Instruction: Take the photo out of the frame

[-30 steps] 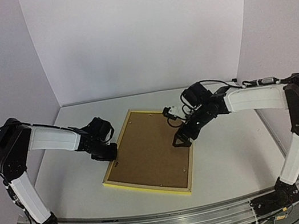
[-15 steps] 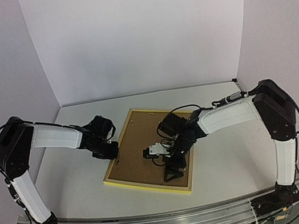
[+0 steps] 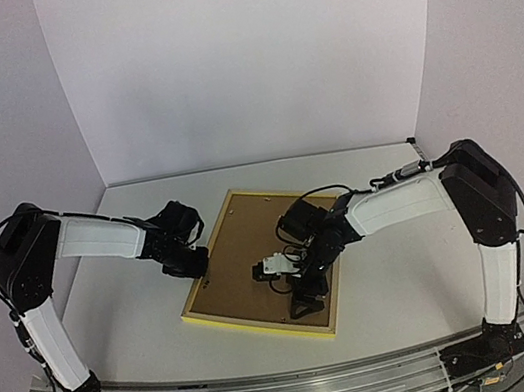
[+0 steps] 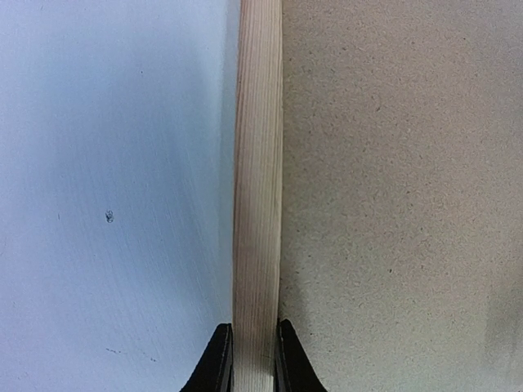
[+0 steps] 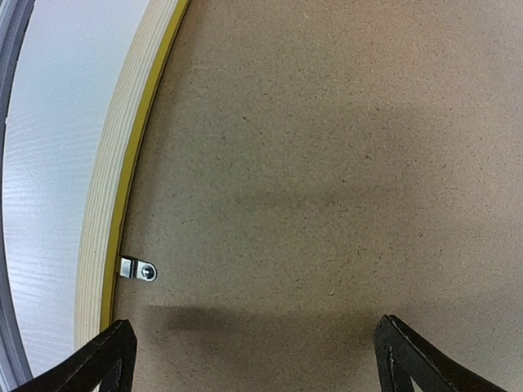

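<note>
**Student:** Fig. 1, overhead view. How did the frame lie?

**Tutor:** The frame (image 3: 252,326) lay flat on the white table (image 3: 118,302), back upward. It was turned so that its long sides ran from near left to far right. Its yellow outer side showed along the near edge. The pale wooden rails enclosed a brown backing board (image 3: 248,259).

**Student:** And the photo?

**Tutor:** It was hidden in every view. Only the backing board faced the cameras.

**Student:** What of the left gripper?

**Tutor:** The left gripper (image 3: 196,263) met the frame's left rail about halfway along. In the left wrist view, the gripper (image 4: 254,347) had its two dark fingers pressed against either side of the wooden rail (image 4: 257,163). The jaws were narrow and pinching the rail, with table (image 4: 114,163) on one side and board (image 4: 392,180) on the other.

**Student:** And the right gripper?

**Tutor:** The right gripper (image 3: 306,300) pointed downward over the near right part of the board, inside the rails. In the right wrist view, the gripper (image 5: 255,343) stood with jaws wide apart and held nothing, with only board (image 5: 327,163) below. Whether its fingers touched the board could not be told. A small metal retaining tab (image 5: 137,270) sat at the inner edge of a frame rail (image 5: 121,188) and reached onto the board.
</note>
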{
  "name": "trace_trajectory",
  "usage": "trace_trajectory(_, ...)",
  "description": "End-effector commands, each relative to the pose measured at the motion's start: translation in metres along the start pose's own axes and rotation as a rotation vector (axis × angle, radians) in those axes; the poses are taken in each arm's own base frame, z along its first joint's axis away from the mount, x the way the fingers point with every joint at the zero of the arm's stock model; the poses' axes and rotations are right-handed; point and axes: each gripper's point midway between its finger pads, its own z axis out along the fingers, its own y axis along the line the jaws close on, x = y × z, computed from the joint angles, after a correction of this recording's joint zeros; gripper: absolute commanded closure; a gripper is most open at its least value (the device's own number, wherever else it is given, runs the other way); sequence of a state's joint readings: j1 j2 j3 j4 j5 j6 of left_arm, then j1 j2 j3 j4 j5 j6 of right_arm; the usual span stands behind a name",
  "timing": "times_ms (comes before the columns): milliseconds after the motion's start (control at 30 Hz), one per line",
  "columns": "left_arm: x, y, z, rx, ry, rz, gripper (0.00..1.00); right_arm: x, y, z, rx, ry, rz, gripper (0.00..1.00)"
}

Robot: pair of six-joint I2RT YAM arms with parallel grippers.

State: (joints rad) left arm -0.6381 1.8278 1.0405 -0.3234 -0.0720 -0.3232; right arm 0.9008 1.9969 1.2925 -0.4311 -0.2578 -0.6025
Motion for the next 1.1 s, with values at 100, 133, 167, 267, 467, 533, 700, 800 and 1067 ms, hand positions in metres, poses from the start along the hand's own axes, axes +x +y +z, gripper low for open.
trace_trajectory(100,0.016,0.016,0.010,-0.082,0.076,0.042,1.00,0.034,0.031,0.021,-0.088,0.127,0.019,0.02)
trace_trajectory(133,0.016,0.016,0.010,-0.081,0.076,0.042,1.00,0.037,0.033,0.024,-0.080,0.146,0.008,0.02)
trace_trajectory(167,0.015,0.016,0.010,-0.080,0.076,0.041,1.00,0.042,0.032,0.028,-0.065,0.167,0.001,0.02)
trace_trajectory(267,0.014,0.015,0.011,-0.080,0.075,0.037,1.00,0.052,0.030,0.036,-0.013,0.220,-0.027,0.02)
trace_trajectory(467,0.019,0.015,0.011,-0.073,0.088,0.015,1.00,0.045,0.025,0.045,0.078,0.218,-0.085,0.02)
trace_trajectory(533,0.020,0.014,0.011,-0.066,0.090,0.002,1.00,0.039,0.023,0.046,0.102,0.197,-0.089,0.02)
trace_trajectory(700,0.027,0.009,0.011,-0.026,0.096,-0.040,1.00,0.018,0.020,0.054,0.137,0.116,-0.060,0.02)
trace_trajectory(800,0.033,0.008,0.013,-0.016,0.109,-0.073,1.00,0.002,0.014,0.058,0.160,0.053,-0.008,0.02)
trace_trajectory(1067,0.047,0.006,0.013,0.009,0.127,-0.129,1.00,-0.021,-0.013,0.069,0.283,-0.042,0.116,0.03)
